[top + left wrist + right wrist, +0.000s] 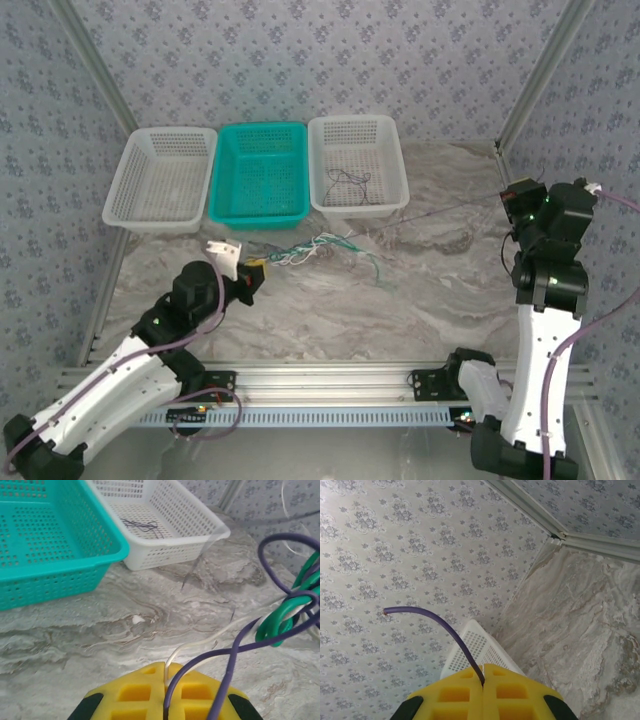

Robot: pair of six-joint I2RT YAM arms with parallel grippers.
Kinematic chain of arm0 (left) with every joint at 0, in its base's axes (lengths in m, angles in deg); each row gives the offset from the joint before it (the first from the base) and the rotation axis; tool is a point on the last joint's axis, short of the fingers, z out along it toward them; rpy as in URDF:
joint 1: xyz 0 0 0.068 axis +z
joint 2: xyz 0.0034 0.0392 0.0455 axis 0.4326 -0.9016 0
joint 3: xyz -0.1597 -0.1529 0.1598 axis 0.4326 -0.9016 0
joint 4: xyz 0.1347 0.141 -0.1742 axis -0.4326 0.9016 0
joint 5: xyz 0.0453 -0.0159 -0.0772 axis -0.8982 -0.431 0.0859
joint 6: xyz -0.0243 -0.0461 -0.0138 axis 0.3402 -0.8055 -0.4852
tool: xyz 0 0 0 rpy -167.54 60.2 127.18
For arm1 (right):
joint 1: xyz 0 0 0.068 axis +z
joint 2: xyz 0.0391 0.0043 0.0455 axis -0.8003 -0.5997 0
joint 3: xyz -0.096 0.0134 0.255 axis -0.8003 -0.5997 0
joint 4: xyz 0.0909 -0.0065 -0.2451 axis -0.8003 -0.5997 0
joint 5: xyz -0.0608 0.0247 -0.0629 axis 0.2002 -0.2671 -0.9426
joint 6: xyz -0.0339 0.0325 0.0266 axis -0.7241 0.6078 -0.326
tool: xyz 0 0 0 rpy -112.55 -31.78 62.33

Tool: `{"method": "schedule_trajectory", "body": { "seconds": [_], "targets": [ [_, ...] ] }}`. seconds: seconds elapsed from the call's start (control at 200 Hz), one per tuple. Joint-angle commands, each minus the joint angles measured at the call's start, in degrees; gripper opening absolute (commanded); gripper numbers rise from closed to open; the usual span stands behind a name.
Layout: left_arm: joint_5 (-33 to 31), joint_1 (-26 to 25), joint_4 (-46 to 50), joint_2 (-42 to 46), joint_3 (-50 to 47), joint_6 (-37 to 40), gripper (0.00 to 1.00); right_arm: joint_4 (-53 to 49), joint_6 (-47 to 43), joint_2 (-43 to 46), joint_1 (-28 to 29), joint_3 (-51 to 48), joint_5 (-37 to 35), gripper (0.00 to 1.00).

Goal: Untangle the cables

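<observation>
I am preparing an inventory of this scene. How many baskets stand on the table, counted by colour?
White baskets: 2, one at the left and one at the right
Teal basket: 1
Total: 3

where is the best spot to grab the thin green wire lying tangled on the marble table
Take the thin green wire by its single loose tail right of the knot on the grey marble table. Come straight down, jaws across the strand: there it seems to lie flat and alone, while in the knot it loops with a pale wire and a purple wire.
</observation>
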State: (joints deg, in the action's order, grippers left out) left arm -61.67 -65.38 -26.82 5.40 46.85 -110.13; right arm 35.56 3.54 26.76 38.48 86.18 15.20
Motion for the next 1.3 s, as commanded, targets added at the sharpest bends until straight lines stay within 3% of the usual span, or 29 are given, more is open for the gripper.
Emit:
{"method": "schedule_trajectory", "body": {
  "seconds": [0.0,0.21,0.47,0.815,0.894,1.039,1.294],
  "targets": [
    [-8.6,1.23,8.46,1.47,-1.96,-3.16,0.0,1.91,1.39,-0.29,-4.13,2.08,-1.95,0.0],
    [-20.39,2.37,17.32,3.48,-3.1,-8.44,0.0,-1.47,-0.48,-1.81,-11.69,2.65,-3.04,0.0],
    [-20.35,7.46,20.49,6.19,-4.37,-10.98,0.0,1.67,-3.95,-2.77,-13.36,0.17,-6.71,0.0],
    [-29.5,17.45,27.82,-2.03,-1.66,-21.42,0.0,0.16,-4.72,-2.73,-16.25,0.5,-15.88,0.0],
    [-27.01,21.73,27.17,-5.19,-0.34,-21.08,0.0,1.84,-5.11,-2.97,-16.67,0.74,-16.88,0.0],
    [-17.82,24.17,18.24,-7.18,-1.59,-16.33,0.0,7.64,-6.77,-3.41,-15.0,-0.93,-6.53,0.0],
    [-2.47,24.21,7.19,-5.2,-5.27,-12.9,0.0,14.45,-11.62,-5.64,-1.42,3.64,11.89,0.0]
  ]
}}
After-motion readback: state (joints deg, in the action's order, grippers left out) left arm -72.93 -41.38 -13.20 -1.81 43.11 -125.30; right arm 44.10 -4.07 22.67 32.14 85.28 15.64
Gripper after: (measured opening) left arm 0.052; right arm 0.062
